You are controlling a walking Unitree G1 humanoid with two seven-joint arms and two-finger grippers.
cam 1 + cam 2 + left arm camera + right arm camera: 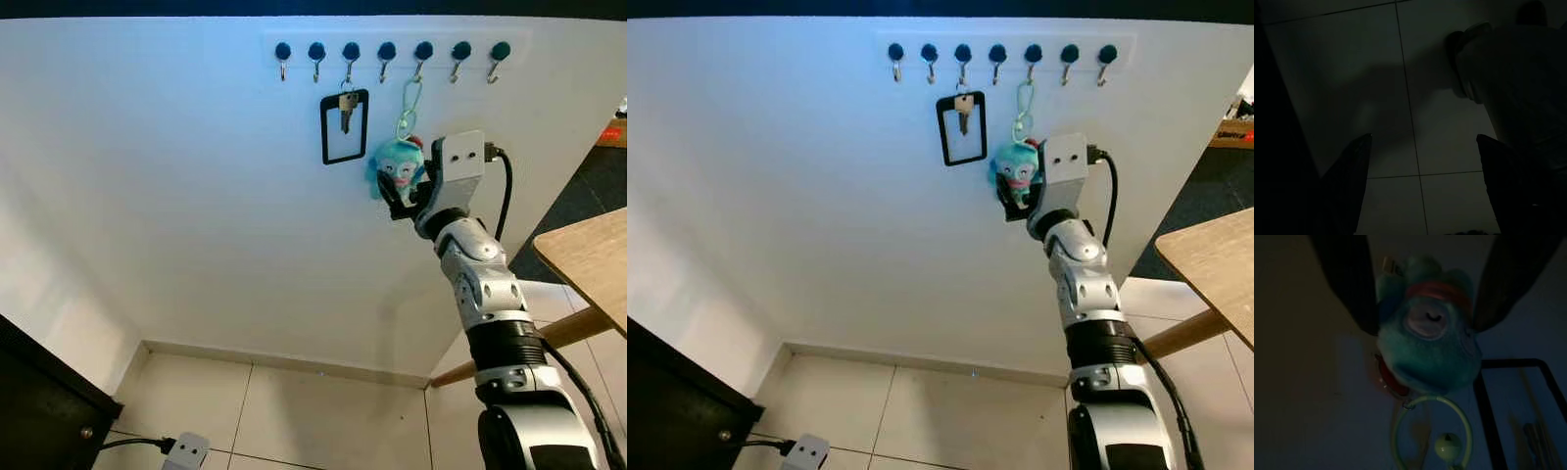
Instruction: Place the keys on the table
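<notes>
White wall hooks (387,51) hold the plush keychain (398,166), right pincer (400,196) straddling it.

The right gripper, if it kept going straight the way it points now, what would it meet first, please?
The right gripper would likely press the teal plush keychain between its open fingers against the white wall; depth is unclear.

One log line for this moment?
right gripper: jaws open around plush keychain | keychain on hook | table: right | left gripper: idle
</notes>
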